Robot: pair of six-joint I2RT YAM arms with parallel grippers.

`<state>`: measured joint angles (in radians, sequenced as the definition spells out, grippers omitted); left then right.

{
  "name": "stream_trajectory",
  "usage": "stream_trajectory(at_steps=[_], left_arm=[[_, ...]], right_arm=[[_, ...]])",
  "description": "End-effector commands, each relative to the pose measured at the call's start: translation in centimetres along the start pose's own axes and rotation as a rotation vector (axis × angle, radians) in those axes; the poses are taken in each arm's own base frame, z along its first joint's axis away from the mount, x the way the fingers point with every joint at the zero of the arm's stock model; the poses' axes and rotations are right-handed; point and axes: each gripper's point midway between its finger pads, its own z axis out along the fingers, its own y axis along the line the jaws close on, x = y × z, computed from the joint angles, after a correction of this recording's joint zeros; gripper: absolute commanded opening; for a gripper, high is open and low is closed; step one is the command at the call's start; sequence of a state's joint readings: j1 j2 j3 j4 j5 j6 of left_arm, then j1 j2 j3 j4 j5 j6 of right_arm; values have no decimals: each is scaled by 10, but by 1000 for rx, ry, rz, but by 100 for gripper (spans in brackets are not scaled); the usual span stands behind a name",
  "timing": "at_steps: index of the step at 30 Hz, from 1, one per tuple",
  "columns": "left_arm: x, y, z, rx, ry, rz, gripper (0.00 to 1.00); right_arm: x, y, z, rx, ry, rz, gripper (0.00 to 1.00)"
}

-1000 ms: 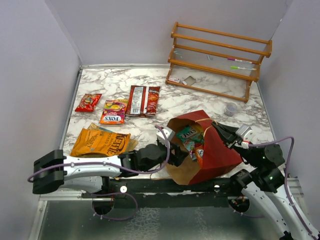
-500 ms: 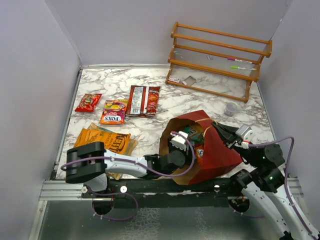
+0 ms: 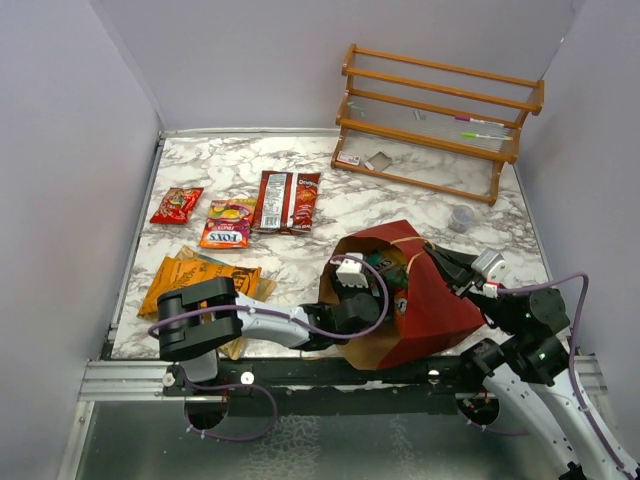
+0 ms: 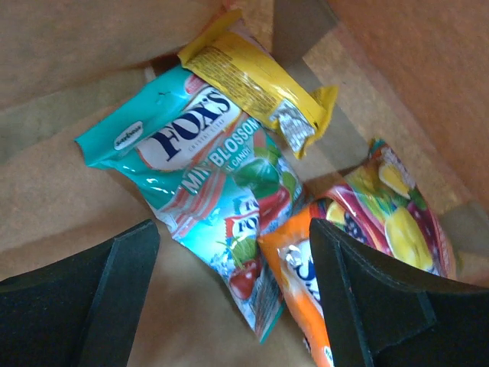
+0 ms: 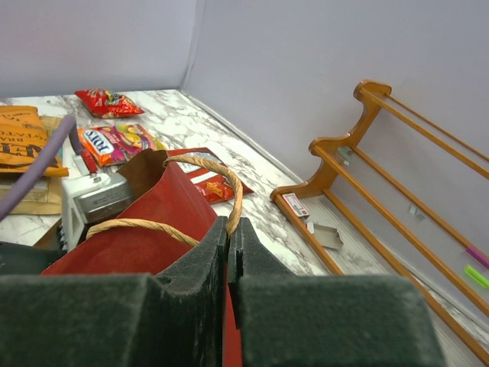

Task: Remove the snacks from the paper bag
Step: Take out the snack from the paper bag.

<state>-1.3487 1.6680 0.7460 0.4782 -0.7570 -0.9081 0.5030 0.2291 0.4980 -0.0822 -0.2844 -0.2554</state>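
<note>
Crinkly snack packets (image 3: 227, 223) lie at left on the marble worktop (image 3: 350, 215); three more packets (image 4: 206, 191) sit inside the red paper bag (image 3: 440, 300) (right hand (image 5: 229, 229) pinching its handle) under the wide, empty left hand (image 4: 233, 237).

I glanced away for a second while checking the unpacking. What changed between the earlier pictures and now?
The left arm swung right and pushed into the bag. Its jaws opened wider over the packets inside, gripping nothing yet. The right arm kept its jaws shut on the bag's handle. The bag and the packets on the table stayed put.
</note>
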Motion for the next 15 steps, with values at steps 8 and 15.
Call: stream_trajectory(at_steps=[8, 15], left_arm=[[6, 17, 38, -203, 40, -384, 84], [12, 32, 46, -295, 21, -386, 82]], right_arm=[[-2, 1, 1, -5, -18, 6, 2], [-6, 2, 0, -6, -30, 3, 2]])
